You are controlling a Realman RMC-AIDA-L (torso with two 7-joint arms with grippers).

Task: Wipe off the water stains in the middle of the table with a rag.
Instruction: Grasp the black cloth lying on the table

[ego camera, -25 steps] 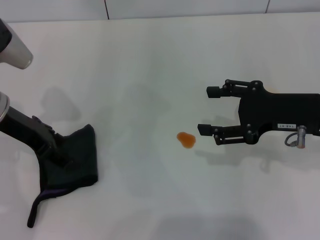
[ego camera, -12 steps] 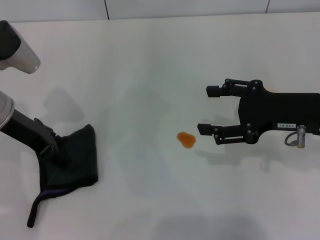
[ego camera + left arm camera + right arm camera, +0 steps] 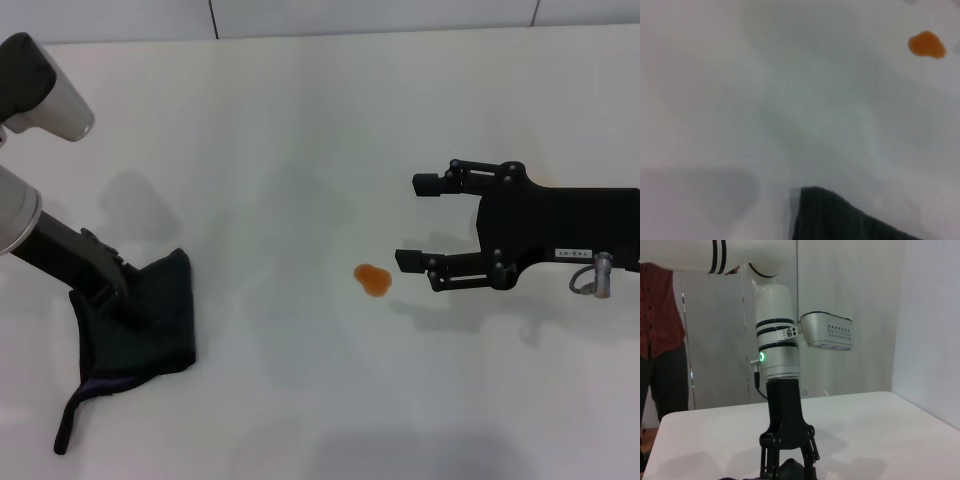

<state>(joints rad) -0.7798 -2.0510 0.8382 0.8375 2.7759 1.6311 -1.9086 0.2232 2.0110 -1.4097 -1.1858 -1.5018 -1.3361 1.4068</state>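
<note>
- One rag (image 3: 140,325) lay on the table (image 3: 300,150), and the left gripper (image 3: 110,292) stood on it, fingers spread wide on the cloth.
- One stain (image 3: 372,279), orange, sat well apart from that gripper, toward the right arm; the left wrist view showed it (image 3: 926,44) far beyond the rag's edge (image 3: 840,217).
- The right gripper (image 3: 418,222) hovered just beside the stain, its two fingers spread wide and holding nothing.
- The right wrist view showed the left gripper (image 3: 787,460) down on the dark cloth.
</note>
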